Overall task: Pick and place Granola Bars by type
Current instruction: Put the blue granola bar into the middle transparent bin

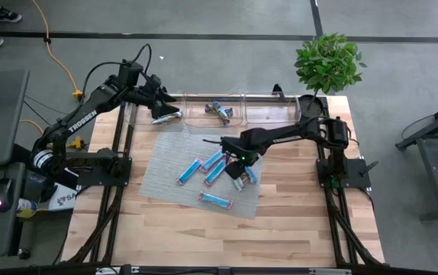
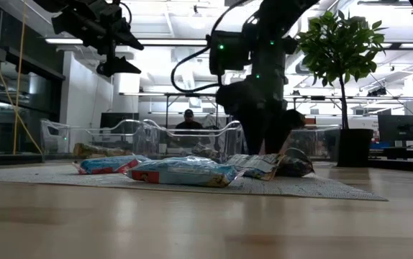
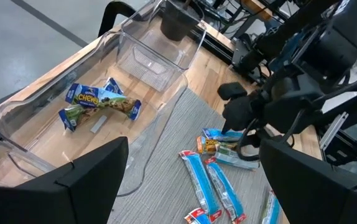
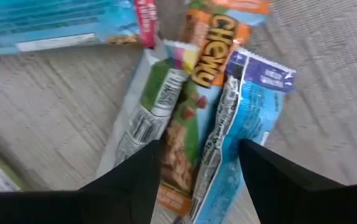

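Observation:
Several bright blue granola bars with pink ends lie flat on a grey mat. A small pile lies at the mat's right side: an orange-and-green Chewy bar, a blue bar and a silvery-wrapped one. My right gripper is open and points down over this pile, with a finger on each side of the Chewy bar. Blue-and-green bars lie in the middle clear bin. My left gripper hovers open above the bins. My right gripper comes from above, its open fingers standing on either side of the orange Chewy bar's lower half and the blue bar beside it. Both bars lie flat on the mat. I cannot tell whether the fingers touch them.
A row of clear plastic bins stands along the table's far edge. A potted plant stands at the far right corner. Bare wood shows near the table's near edge. A person shows far behind the bins.

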Motion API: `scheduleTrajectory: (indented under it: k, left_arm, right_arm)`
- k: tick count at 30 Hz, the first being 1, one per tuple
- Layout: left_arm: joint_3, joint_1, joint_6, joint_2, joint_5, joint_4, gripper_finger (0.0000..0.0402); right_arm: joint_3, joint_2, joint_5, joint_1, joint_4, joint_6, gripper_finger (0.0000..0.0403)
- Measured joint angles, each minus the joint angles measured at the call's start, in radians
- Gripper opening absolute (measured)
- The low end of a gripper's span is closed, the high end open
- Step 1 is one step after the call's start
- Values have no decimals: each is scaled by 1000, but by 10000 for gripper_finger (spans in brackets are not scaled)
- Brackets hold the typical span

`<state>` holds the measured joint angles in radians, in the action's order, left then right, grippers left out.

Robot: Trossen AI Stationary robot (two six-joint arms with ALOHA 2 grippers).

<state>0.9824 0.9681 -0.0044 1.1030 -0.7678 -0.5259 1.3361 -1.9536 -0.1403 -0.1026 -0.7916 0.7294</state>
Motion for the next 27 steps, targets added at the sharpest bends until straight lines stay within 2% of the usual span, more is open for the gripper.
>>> scheduleTrajectory:
  k: [13, 21, 27]
  left_arm:
    - [0, 0, 0, 0, 0, 0, 357]
    - [0, 0, -4, 0, 1, 0, 357]
    - [0, 0, -4, 0, 4, 0, 357]
  right_arm:
    - [-72, 7, 79, 8, 21, 22, 197]
    - [-78, 28, 75, -15, 11, -1, 183]
    - [-79, 45, 66, -18, 73, -12, 181]
